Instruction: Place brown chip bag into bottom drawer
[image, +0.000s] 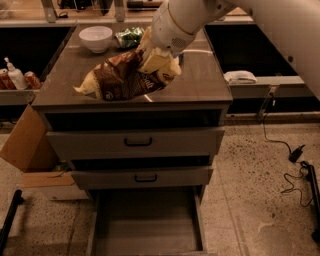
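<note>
The brown chip bag (122, 77), dark brown with pale yellow ends, hangs tilted just above the front of the countertop. My gripper (157, 59) is shut on the bag's right end, with the white arm reaching in from the upper right. The bottom drawer (147, 225) stands pulled open below, its flat floor bare.
A white bowl (96, 38) and a small green can (129, 37) sit at the back of the countertop (200, 80). Two grey drawer fronts with black handles (137, 142) are above the open drawer. A cardboard box (25, 145) stands at the left. Cables (295, 165) lie on the floor at the right.
</note>
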